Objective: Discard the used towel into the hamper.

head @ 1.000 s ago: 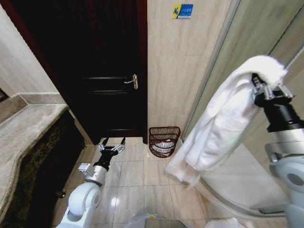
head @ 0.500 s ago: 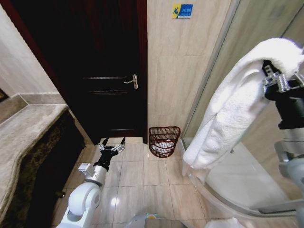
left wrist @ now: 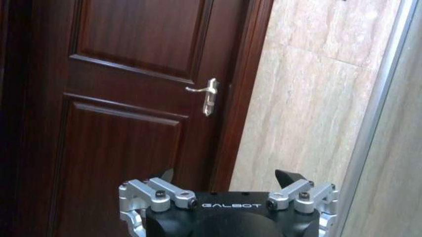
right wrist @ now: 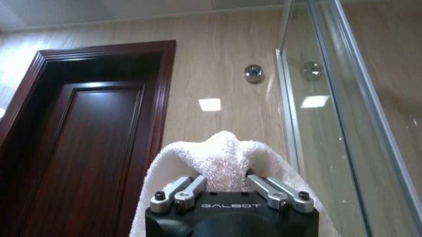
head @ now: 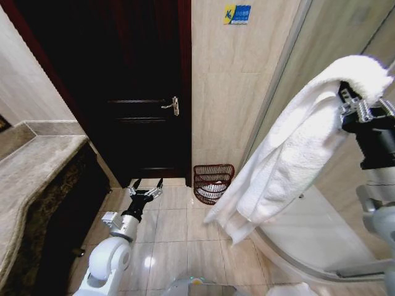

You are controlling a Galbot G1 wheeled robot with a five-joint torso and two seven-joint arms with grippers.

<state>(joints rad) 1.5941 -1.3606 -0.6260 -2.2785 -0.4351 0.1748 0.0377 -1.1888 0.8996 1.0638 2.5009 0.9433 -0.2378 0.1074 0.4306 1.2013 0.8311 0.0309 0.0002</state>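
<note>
The white towel (head: 296, 148) hangs in a long drape from our right gripper (head: 364, 108), raised high beside the glass shower enclosure (head: 321, 240), its fingers (right wrist: 181, 190) clamped on a bunched fold of the cloth. Well below and apart from it, the dark red-brown wire hamper (head: 213, 182) stands on the tiled floor (head: 179, 228) against the beige wall (head: 228, 92), between the dark wooden door (head: 123, 86) and the shower. Our left gripper (head: 146, 187) hangs low near the floor before the door, fingers (left wrist: 290, 178) spread and holding nothing.
</note>
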